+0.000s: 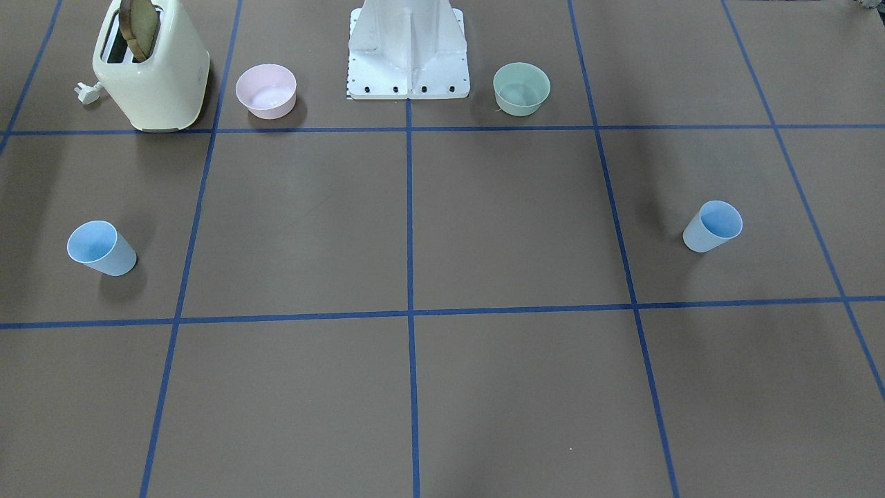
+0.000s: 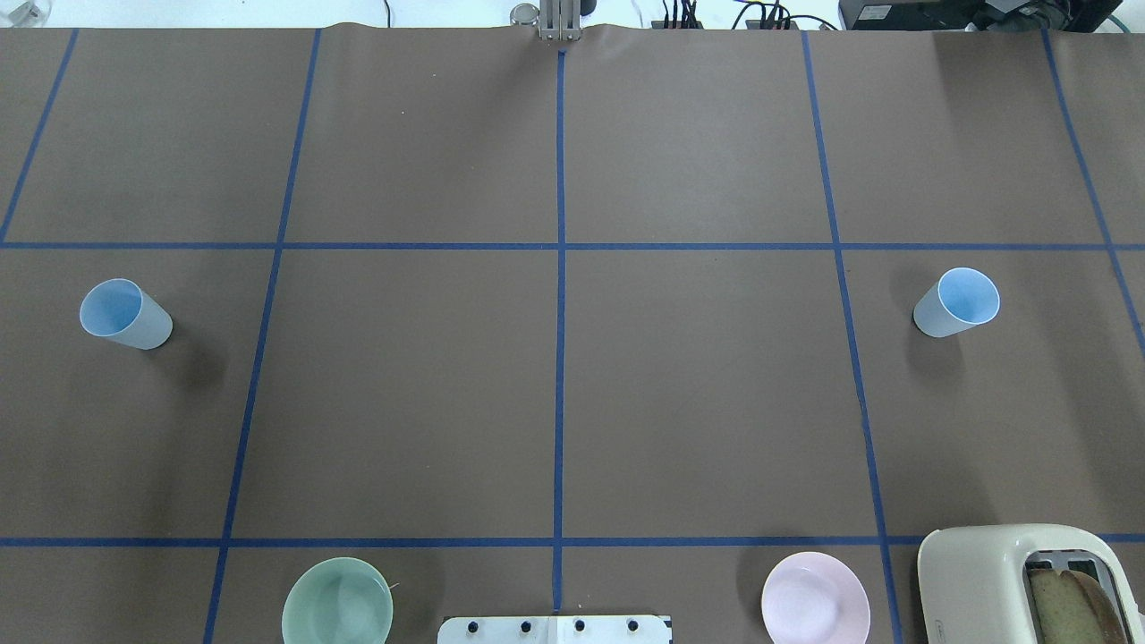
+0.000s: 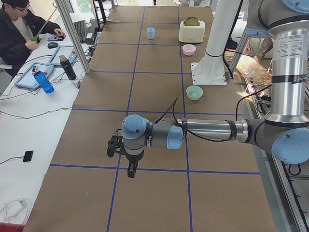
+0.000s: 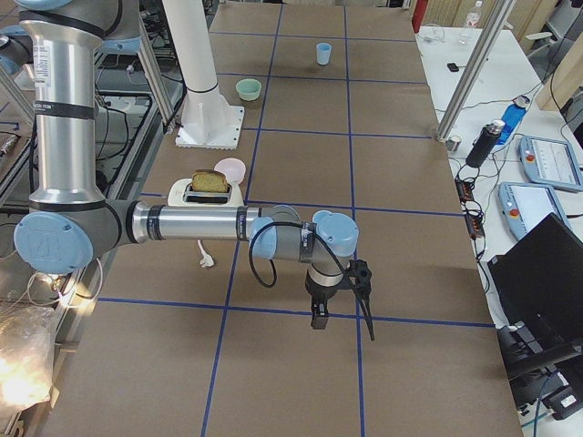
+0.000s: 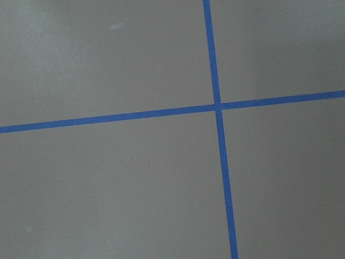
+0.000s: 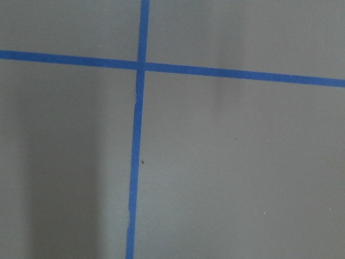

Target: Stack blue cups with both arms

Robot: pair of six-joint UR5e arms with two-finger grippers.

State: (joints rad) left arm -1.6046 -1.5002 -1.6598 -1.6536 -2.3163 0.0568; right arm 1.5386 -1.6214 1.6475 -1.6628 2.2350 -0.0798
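Two pale-blue cups stand upright on the brown table, far apart. One cup [image 2: 125, 313] is on my left side and also shows in the front view [image 1: 713, 226]. The other cup [image 2: 957, 302] is on my right side and also shows in the front view [image 1: 101, 248]. My left gripper [image 3: 121, 162] shows only in the exterior left view, hanging fingers-down over the table. My right gripper [image 4: 342, 311] shows only in the exterior right view, also fingers-down. I cannot tell whether either is open or shut. Both wrist views show only bare table and blue tape lines.
A cream toaster [image 1: 148, 66] with bread in it, a pink bowl [image 1: 266, 90] and a mint-green bowl [image 1: 521, 88] stand beside the white base pedestal [image 1: 408, 52]. A person [image 3: 19, 29] sits at a side desk with bottles and tablets.
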